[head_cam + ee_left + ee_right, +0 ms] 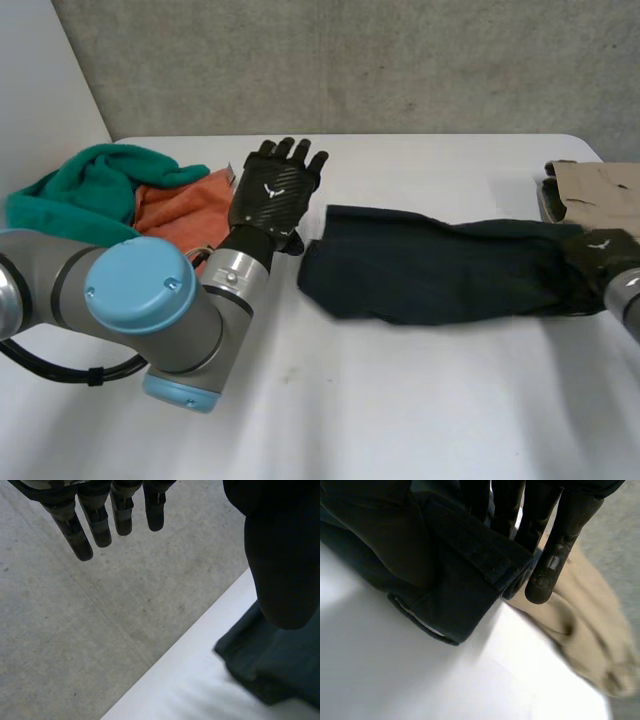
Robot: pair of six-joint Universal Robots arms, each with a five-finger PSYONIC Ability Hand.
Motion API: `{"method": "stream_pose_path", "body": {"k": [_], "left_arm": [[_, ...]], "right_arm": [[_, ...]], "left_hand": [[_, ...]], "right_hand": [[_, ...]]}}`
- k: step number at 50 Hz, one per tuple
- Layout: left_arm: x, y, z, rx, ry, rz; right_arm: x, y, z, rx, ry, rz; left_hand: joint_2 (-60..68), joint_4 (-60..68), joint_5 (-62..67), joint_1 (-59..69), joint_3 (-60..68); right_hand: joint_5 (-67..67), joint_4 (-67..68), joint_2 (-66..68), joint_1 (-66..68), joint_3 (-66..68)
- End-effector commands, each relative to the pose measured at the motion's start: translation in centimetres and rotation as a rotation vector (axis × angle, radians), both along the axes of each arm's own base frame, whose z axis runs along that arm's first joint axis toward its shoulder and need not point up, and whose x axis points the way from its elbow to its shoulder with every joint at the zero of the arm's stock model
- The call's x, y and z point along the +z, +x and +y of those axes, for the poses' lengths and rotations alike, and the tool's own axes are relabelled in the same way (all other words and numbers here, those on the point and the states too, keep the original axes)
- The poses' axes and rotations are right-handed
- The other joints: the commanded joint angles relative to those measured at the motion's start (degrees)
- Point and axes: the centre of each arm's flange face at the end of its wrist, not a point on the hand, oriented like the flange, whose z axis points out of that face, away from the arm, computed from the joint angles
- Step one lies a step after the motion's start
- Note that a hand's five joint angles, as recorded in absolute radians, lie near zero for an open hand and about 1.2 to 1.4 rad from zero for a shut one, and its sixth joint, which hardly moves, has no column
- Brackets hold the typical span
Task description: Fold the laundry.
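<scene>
A dark navy garment (430, 265) lies crumpled lengthwise across the middle of the white table (400, 400). My left hand (275, 195) hovers open just off the garment's left end, fingers (92, 527) straight and spread, holding nothing. From the left wrist, the navy cloth (270, 665) lies past the thumb. My right hand (598, 255) sits on the garment's right end. Its fingers (555, 555) curl over the hemmed edge of the navy cloth (465, 590) and pinch it against the thumb.
A teal towel (90, 190) and an orange cloth (180, 205) are heaped at the back left, beside my left arm. A beige garment (600, 190) lies at the table's right edge, and this beige cloth (580, 625) is just beyond my right fingertips.
</scene>
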Motion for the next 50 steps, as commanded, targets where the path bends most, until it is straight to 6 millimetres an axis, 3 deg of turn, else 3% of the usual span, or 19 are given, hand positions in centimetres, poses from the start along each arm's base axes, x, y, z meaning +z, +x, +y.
{"method": "stream_pose_path", "body": {"k": [1, 4, 8, 9, 11, 13, 17, 22, 25, 29, 31, 32, 33, 35, 36, 39, 41, 45, 50], "left_arm": [[0.8, 1.0, -0.1, 0.022, -0.005, 0.007], [0.8, 1.5, -0.1, 0.031, -0.003, 0.005], [1.0, 1.8, 0.0, 0.037, -0.002, 0.005], [1.0, 2.0, 0.0, 0.040, 0.000, 0.004], [1.1, 2.5, -0.2, 0.054, 0.000, 0.004], [1.2, 2.6, -0.2, 0.057, 0.000, 0.005], [1.5, 2.9, 0.0, 0.060, -0.001, 0.006], [1.5, 3.2, 0.4, 0.060, 0.003, 0.003], [1.5, 3.3, 0.5, 0.062, 0.004, 0.002], [1.6, 3.4, 0.4, 0.066, 0.002, 0.004], [1.7, 3.4, 0.2, 0.068, -0.004, 0.006], [1.9, 3.4, 0.1, 0.068, -0.008, 0.009], [2.2, 3.3, -0.1, 0.071, -0.017, 0.015], [2.6, 3.3, -0.4, 0.074, -0.030, 0.023], [2.7, 3.1, -0.6, 0.074, -0.037, 0.027], [4.2, 2.5, -1.3, 0.070, -0.076, 0.054], [4.6, 1.9, -2.0, 0.071, -0.082, 0.060], [4.1, 0.3, -2.5, 0.051, -0.060, 0.049], [3.0, -2.7, -0.9, -0.032, -0.024, 0.021]], "right_arm": [[1.6, -1.6, -0.7, 0.060, -0.065, 0.249], [2.4, -0.8, -1.0, 0.106, -0.115, 0.325], [3.9, 4.5, -0.2, 0.305, -0.231, 0.398], [4.6, 7.2, 0.8, 0.412, -0.288, 0.404], [4.6, 9.8, 1.8, 0.525, -0.327, 0.398], [3.5, 12.9, 3.2, 0.677, -0.352, 0.388], [1.3, 17.1, 5.5, 0.901, -0.383, 0.380], [-1.9, 20.6, 8.8, 1.101, -0.378, 0.385], [-3.1, 21.4, 9.8, 1.152, -0.359, 0.377], [-3.2, 21.8, 10.5, 1.183, -0.357, 0.344], [-3.0, 22.0, 10.6, 1.189, -0.355, 0.320], [-2.6, 22.0, 10.5, 1.177, -0.348, 0.287], [-2.2, 22.1, 10.4, 1.167, -0.340, 0.262], [-0.8, 22.1, 10.0, 1.126, -0.332, 0.199], [1.2, 21.9, 9.7, 1.070, -0.319, 0.114], [4.1, 21.6, 9.6, 0.983, -0.273, -0.051], [6.1, 20.4, 8.7, 0.867, -0.206, -0.218], [7.6, 16.7, 5.4, 0.618, -0.111, -0.433], [10.0, 12.7, 4.2, 0.395, -0.113, -0.561]], "left_hand": [[-1.50, -1.57, -2.53, -1.22, -1.99], [-1.50, -1.57, -2.53, -1.22, -1.99], [-1.50, -1.57, -2.53, -1.22, -1.99], [-1.50, -1.57, -2.53, -1.22, -1.99], [-1.50, -1.57, -2.53, -1.22, -1.99], [-1.50, -1.57, -2.53, -1.22, -1.99], [-1.50, -1.57, -2.53, -1.22, -1.99], [-1.50, -1.57, -2.53, -1.22, -1.99], [-1.50, -1.57, -2.53, -1.22, -1.99], [-1.50, -1.57, -2.53, -1.22, -1.99], [-1.50, -1.57, -2.53, -1.22, -1.99], [-1.50, -1.57, -2.53, -1.22, -1.99], [-1.50, -1.57, -2.53, -1.22, -1.99], [-1.50, -1.57, -2.53, -1.22, -1.99], [-1.50, -1.57, -2.53, -1.22, -1.99], [-1.50, -1.57, -2.53, -1.22, -1.99], [-1.50, -1.57, -2.53, -1.22, -1.99], [-1.50, -1.57, -2.53, -1.22, -1.99], [-1.45, -1.53, -2.49, -1.18, -1.94]], "right_hand": [[16.21, 12.00, 13.43, 28.52, 13.42], [16.21, 12.00, 13.43, 28.52, 13.42], [16.21, 12.00, 13.43, 28.52, 13.42], [16.21, 12.00, 13.43, 28.52, 13.42], [16.21, 12.00, 13.43, 28.52, 13.42], [16.21, 12.00, 13.43, 28.52, 13.42], [16.21, 12.00, 13.43, 28.52, 13.42], [16.21, 12.00, 13.43, 28.52, 13.42], [16.21, 12.00, 13.43, 28.52, 13.42], [16.21, 12.00, 13.43, 28.52, 13.42], [-10.82, -15.03, -13.60, 1.49, -13.61], [-36.96, -41.17, -39.74, -24.64, -39.75], [-43.55, -47.76, -46.33, -31.23, -46.34], [-49.30, -53.52, -52.08, -36.99, -52.09], [-53.79, -58.00, -56.57, -41.48, -56.58], [-53.79, -58.00, -56.57, -41.48, -56.58], [-53.79, -58.00, -56.57, -41.48, -56.58], [-53.79, -58.00, -56.57, -41.48, -56.58], [-53.79, -58.00, -56.57, -41.48, -56.58]]}}
